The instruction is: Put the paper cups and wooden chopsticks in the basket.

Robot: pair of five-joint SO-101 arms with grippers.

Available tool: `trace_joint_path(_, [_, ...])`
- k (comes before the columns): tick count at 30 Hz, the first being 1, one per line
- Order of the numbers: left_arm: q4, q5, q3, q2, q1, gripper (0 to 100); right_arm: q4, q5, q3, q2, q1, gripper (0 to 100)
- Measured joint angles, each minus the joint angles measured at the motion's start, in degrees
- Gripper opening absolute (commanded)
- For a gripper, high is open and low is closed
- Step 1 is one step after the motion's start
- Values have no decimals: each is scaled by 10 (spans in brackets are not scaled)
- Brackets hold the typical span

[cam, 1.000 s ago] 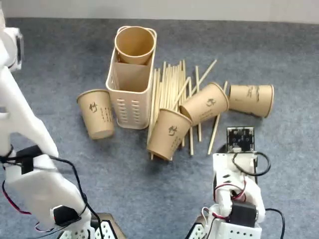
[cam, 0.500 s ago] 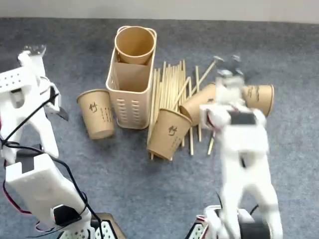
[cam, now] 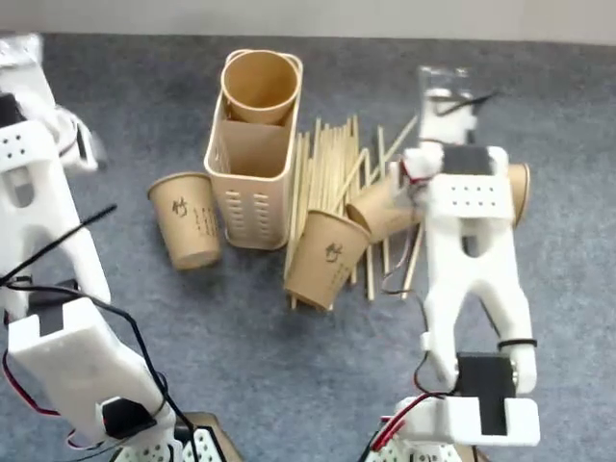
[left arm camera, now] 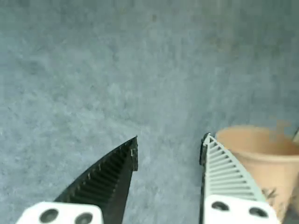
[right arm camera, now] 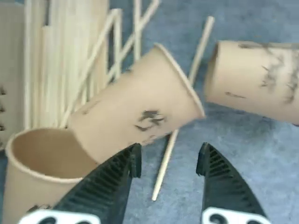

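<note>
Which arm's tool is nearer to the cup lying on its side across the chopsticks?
Right. The right tool hovers just off that cup; the left tool is over bare carpet, across the basket from it.

Robotics test bench: a counter (cam: 289,385) covered in grey felt carries two white plastic arms (cam: 472,250) with exposed wires (cam: 397,416) at its near edge, a plain pale wall (cam: 385,17) behind.
</note>
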Motion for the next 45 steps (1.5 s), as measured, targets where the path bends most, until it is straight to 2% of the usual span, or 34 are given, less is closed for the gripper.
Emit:
trace_joint_path(8, [-18, 126, -90, 91, 63, 238, -34, -7, 97, 0, 93, 209])
trace_joint_path(14, [-17, 211, -170, 229, 97, 235, -120, -7, 201, 0, 97, 209])
trace_joint_path(20, [102, 222, -244, 305, 127, 224, -162, -7, 236, 0, 97, 209])
trace_joint_path(22, [116, 222, -245, 308, 131, 143, -164, -7, 236, 0, 97, 209])
trace_joint_path(24, [122, 222, -241, 309, 133, 0, -164, -7, 236, 0, 98, 209])
trace_joint_path(26, [124, 222, -230, 309, 138, 27, -164, -7, 238, 0, 98, 209])
trace_joint_path(28, [126, 222, -218, 309, 146, 2, -164, -7, 243, 0, 99, 209])
trace_joint_path(37, [126, 222, -153, 307, 159, 5, -146, -7, 310, 0, 98, 209])
trace_joint_path(41, [126, 222, -164, 303, 158, 5, -143, -7, 317, 0, 89, 209])
trace_joint_path(45, [126, 207, -228, 258, 160, 5, -132, -7, 319, 0, 90, 209])
